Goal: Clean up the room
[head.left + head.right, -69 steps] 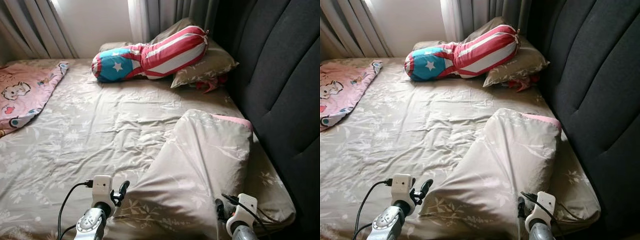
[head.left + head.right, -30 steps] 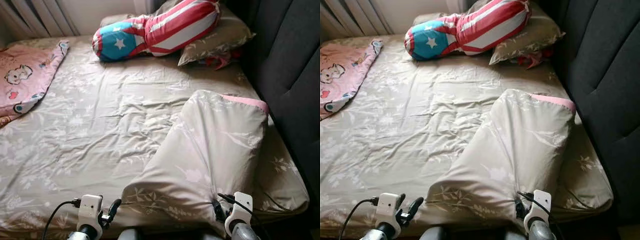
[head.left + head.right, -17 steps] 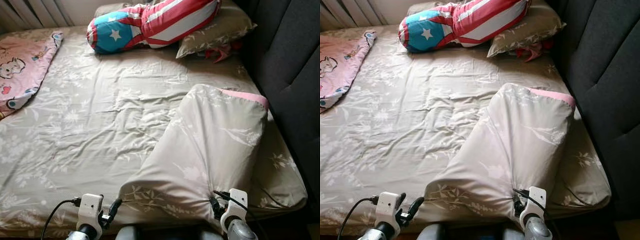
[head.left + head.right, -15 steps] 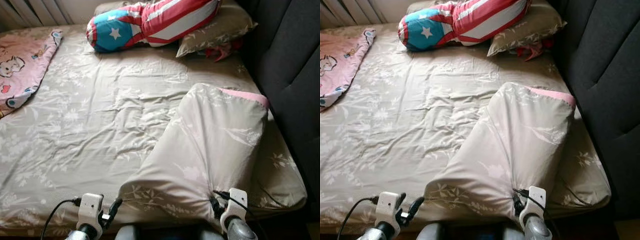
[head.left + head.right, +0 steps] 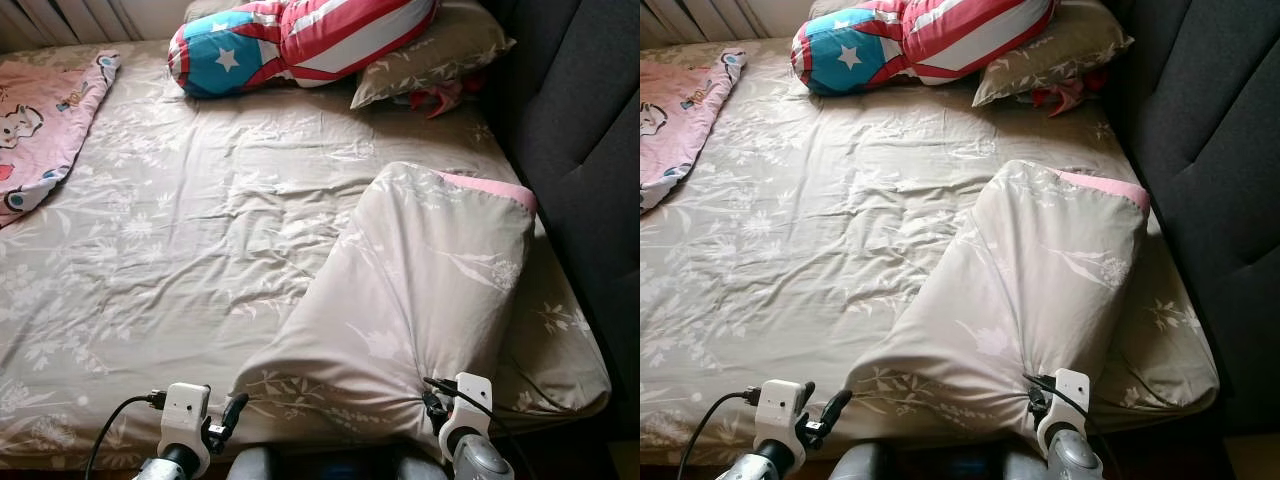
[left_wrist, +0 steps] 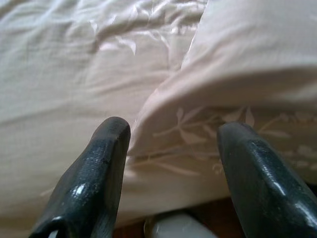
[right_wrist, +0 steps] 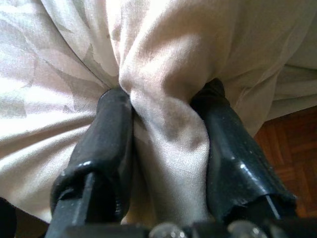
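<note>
Right wrist view: the right claw (image 7: pixel 163 129) is clenched on a bunched fold of the beige pillow (image 7: pixel 168 59); both black fingers (image 7: pixel 106 144) press into the cloth, with a strip of wooden floor (image 7: pixel 292 144) showing past the fabric.
Right claw, head views: it sits at the near corner of the pillow (image 5: pixel 430 290), at the front edge of the bed (image 5: pixel 180 250), with the cloth puckered where it is gripped.
Left wrist view: the left claw (image 6: pixel 171 148) is released, its two fingers (image 6: pixel 101 168) spread apart with nothing between them, hovering just short of the pillow's leaf-printed near edge and the bedsheet (image 6: pixel 64 64).
Left claw, head views: it (image 5: pixel 232 412) hangs low at the bed's front edge, near the pillow's lower left corner and apart from it.
Pillow: large, beige with a pale leaf print and a pink strip at its far end; it lies slantwise on the right side of the bed, its far end near the dark headboard (image 5: pixel 590 130).
Bedsheet: beige floral, wrinkled, covering the mattress.
Far end of the bed: a red, white and blue star-and-stripe bolster (image 5: pixel 300 40) rests partly on a second beige pillow (image 5: pixel 440 50), with a small red item (image 5: pixel 440 98) tucked under that pillow.
Far left: a pink cartoon blanket (image 5: pixel 40 110) lies along the edge of the bed.
</note>
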Tool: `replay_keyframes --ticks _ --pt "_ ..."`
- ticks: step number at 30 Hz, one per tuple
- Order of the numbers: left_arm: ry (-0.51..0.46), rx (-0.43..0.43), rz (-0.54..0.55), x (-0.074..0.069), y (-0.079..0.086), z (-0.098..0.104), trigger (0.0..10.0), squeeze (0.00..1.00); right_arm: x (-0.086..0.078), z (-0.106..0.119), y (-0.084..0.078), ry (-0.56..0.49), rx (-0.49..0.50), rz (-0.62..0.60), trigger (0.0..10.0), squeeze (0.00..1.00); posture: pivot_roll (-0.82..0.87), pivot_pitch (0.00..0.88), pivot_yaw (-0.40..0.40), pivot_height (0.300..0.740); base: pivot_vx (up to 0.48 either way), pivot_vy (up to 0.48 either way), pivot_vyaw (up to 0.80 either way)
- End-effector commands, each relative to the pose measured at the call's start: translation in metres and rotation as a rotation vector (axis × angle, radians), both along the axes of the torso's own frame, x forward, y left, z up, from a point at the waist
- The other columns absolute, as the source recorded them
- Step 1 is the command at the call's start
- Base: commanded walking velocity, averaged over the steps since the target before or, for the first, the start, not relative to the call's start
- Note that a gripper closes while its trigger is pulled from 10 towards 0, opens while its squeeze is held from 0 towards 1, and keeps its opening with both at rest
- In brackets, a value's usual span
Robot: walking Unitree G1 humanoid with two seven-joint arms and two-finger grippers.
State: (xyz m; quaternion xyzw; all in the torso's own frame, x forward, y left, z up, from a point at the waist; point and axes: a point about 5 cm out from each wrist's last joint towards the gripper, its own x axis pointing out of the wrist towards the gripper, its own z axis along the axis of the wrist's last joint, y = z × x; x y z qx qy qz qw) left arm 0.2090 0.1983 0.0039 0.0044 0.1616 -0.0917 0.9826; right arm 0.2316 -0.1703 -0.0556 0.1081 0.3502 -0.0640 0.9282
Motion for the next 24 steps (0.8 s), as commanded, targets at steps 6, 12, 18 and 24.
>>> replay_keyframes --ticks 6,12,18,24 --pt "0.003 -0.003 0.004 0.011 -0.005 0.001 10.0 0.00 -0.019 -0.014 0.006 0.104 0.018 0.004 0.0 0.00 0.08 0.178 0.022 0.673 0.000 0.000 0.00" --pt "-0.002 -0.007 0.008 0.018 -0.006 0.002 10.0 0.00 -0.019 -0.014 0.004 0.102 0.016 -0.001 0.0 0.00 0.07 0.147 0.018 0.673 0.000 0.000 0.00" --pt "-0.008 -0.007 0.009 0.026 -0.007 0.001 10.0 0.00 -0.018 -0.013 0.002 0.096 0.011 -0.007 0.0 0.00 0.07 0.120 0.014 0.673 0.000 0.000 0.00" --pt "-0.019 -0.008 0.017 0.034 -0.005 0.002 10.0 0.00 -0.012 -0.009 -0.003 0.078 -0.002 -0.037 0.0 0.00 0.06 0.091 0.008 0.673 0.000 0.000 0.00"
